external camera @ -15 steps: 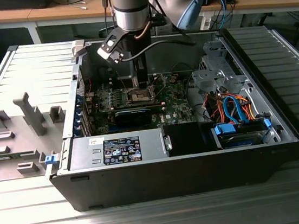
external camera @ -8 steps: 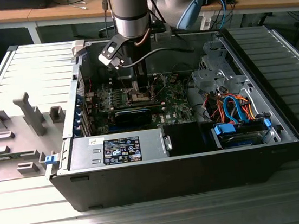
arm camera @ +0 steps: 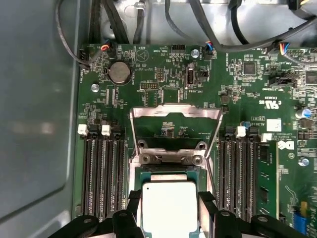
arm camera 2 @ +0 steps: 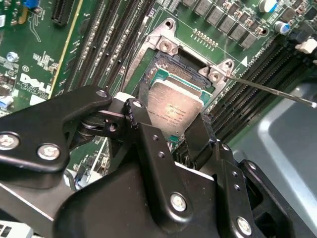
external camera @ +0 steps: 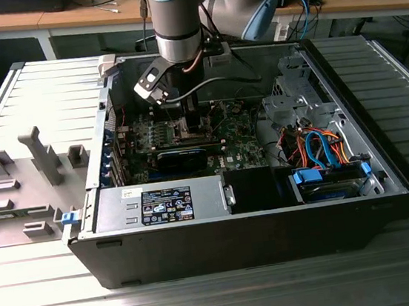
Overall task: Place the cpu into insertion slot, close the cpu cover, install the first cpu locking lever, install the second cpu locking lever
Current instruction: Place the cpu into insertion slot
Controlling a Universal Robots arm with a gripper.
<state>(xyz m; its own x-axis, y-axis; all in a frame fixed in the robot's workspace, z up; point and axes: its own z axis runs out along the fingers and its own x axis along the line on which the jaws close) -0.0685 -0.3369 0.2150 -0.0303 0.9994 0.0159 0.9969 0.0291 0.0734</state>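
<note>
My gripper (arm camera: 170, 210) reaches down into the open computer case (external camera: 244, 230) over the green motherboard (arm camera: 163, 84). Its black fingers (arm camera: 134, 208) are shut on two opposite edges of the cpu (arm camera: 170, 204), a silvery-grey square. The cpu (arm camera 2: 176, 105) sits level in or just over the insertion slot (arm camera: 171, 172), whose dark rim (arm camera 2: 159, 63) shows around it; I cannot tell if it is fully seated. The cpu cover (arm camera: 176, 113) is swung open, standing up behind the slot. A thin locking lever (arm camera 2: 270, 90) sticks out to one side, unlatched.
Black memory slots (arm camera: 99, 173) run along both sides of the socket. In the exterior view the case holds a power supply (external camera: 158, 203) in front and a drive cage with coloured cables (external camera: 316, 147) on the right. A grey fixture tray (external camera: 21, 183) lies to the left.
</note>
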